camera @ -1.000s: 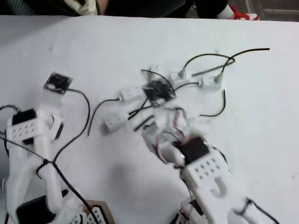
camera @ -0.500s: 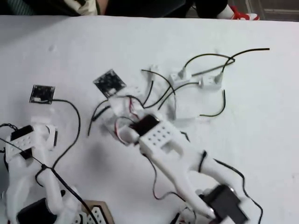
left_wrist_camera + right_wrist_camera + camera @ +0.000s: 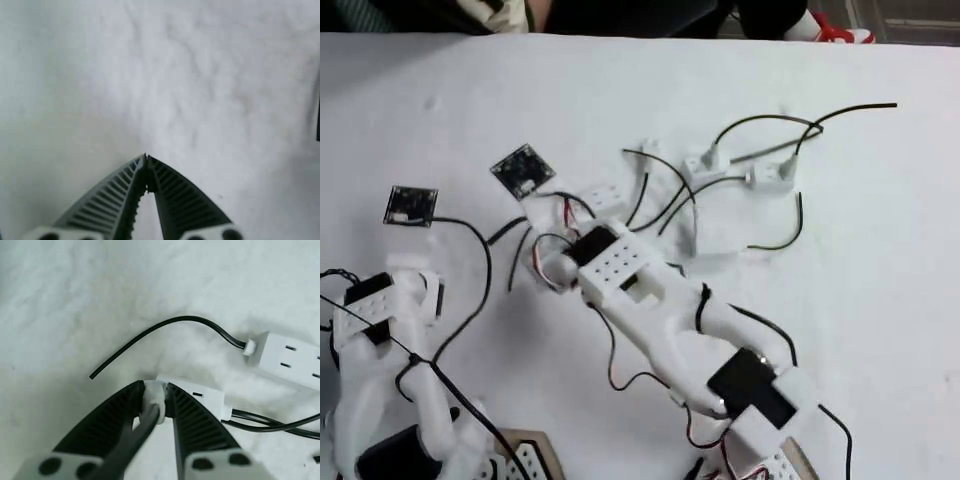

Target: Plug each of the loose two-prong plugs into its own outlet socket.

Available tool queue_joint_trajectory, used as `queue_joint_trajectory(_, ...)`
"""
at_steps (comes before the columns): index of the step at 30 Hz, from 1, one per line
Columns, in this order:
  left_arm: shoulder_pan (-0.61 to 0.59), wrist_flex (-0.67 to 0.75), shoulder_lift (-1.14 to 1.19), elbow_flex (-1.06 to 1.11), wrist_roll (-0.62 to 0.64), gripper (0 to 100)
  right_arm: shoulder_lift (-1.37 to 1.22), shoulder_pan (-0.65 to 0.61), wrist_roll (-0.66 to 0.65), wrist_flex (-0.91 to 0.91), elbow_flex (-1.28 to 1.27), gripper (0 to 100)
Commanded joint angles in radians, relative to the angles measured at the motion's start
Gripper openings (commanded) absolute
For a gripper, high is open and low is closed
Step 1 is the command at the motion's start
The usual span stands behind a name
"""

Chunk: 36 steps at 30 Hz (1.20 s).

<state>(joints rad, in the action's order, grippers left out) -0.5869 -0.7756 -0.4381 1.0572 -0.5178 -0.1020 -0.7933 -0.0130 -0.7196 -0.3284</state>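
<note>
Two tools above a white worktop [image 3: 880, 300].

First, right tool [image 3: 152, 389]: dark ribbed fingers [image 3: 195, 425] clenched on a small white plug [image 3: 153, 399], with a dark cable running back between the fingers toward the wrist. Hard against that plug, the near end of a white outlet socket [image 3: 197, 394], flat on the worktop, with black cables [image 3: 287, 426] leading out of its other end; seating of the prongs impossible to tell. Just beyond and apart from it, a second outlet socket [image 3: 292, 357], paired slots facing up, and from its end a black cord [image 3: 170, 324] curving away to a loose cut tip on bare worktop.

Seen from above, right arm [image 3: 660, 310] stretched diagonally toward the middle of the worktop. Farther across, toward the far right, two white connector pieces [image 3: 705, 163] near each other, with long black leads looping around them.

Then left tool [image 3: 146, 167]: ribbed fingertips pressed together on nothing, over bare worktop. From above, left arm [image 3: 370, 320] low at the near left corner, well apart from plug and sockets.
</note>
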Motion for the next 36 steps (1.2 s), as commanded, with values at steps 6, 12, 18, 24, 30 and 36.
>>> queue_joint_trajectory(6, -0.005, 0.014, -0.036, -0.003, 0.008, 2, -0.036, 0.015, 0.002, 0.064, 0.046, 1.7)
queue_joint_trajectory(12, -0.005, 0.014, -0.036, -0.003, 0.008, 2, -0.030, 0.030, 0.002, 0.038, 0.041, 1.7)
queue_joint_trajectory(18, -0.005, 0.014, -0.036, -0.003, 0.008, 2, -0.028, 0.030, 0.002, 0.024, 0.041, 1.7)
queue_joint_trajectory(24, -0.005, 0.014, -0.036, -0.003, 0.008, 2, -0.021, 0.030, 0.000, 0.024, -0.005, 1.7)
queue_joint_trajectory(30, -0.005, 0.014, -0.036, -0.003, 0.008, 2, -0.019, 0.056, 0.000, 0.025, -0.023, 1.7)
queue_joint_trajectory(36, -0.005, 0.014, -0.036, -0.003, 0.008, 2, -0.019, 0.064, 0.000, 0.022, -0.035, 1.7)
